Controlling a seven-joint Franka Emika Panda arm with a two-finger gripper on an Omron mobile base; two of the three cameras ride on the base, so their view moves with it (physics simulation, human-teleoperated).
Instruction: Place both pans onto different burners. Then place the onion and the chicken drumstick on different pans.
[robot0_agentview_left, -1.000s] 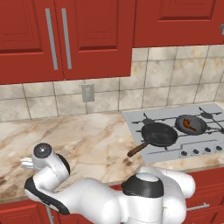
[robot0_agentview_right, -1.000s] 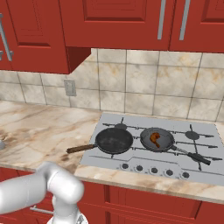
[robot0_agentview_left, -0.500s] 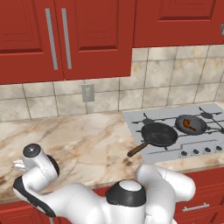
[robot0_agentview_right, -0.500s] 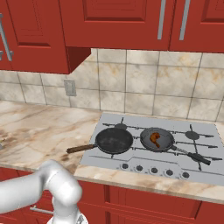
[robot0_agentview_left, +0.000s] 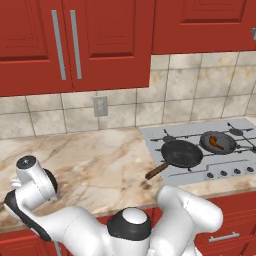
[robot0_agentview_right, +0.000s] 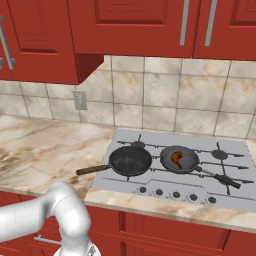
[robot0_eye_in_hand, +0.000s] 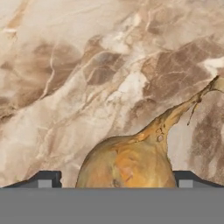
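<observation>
Hand view: the two dark fingertips (robot0_eye_in_hand: 47, 180) stand spread wide at the bottom edge, one on each side of the onion (robot0_eye_in_hand: 129, 164). The gripper (robot0_eye_in_hand: 116, 183) brackets the bulb; whether the pads touch its skin cannot be told. The onion lies on the marble countertop (robot0_eye_in_hand: 78, 65), its thin pointed tip running up toward the right edge of the view.

In the left base view the white arm (robot0_agentview_left: 100, 227) folds low across the bottom of the picture, and its wrist and hand (robot0_agentview_left: 31, 182) reach out at the far left over the countertop edge, well apart from the cooktop (robot0_agentview_left: 200, 150). In the right base view the arm's elbow link (robot0_agentview_right: 50, 215) rises from the lower left.

Both pans rest on the cooktop. The wider black pan (robot0_agentview_right: 130, 160) sits over the left front burner, its brown wooden handle (robot0_agentview_right: 92, 170) pointing out over the countertop. The smaller dark-grey pan (robot0_agentview_right: 179, 159) sits just beside it over the middle burner, and the chicken drumstick (robot0_agentview_right: 176, 159) lies inside it. A row of small black knobs (robot0_agentview_right: 175, 194) lines the front of the cooktop.
</observation>
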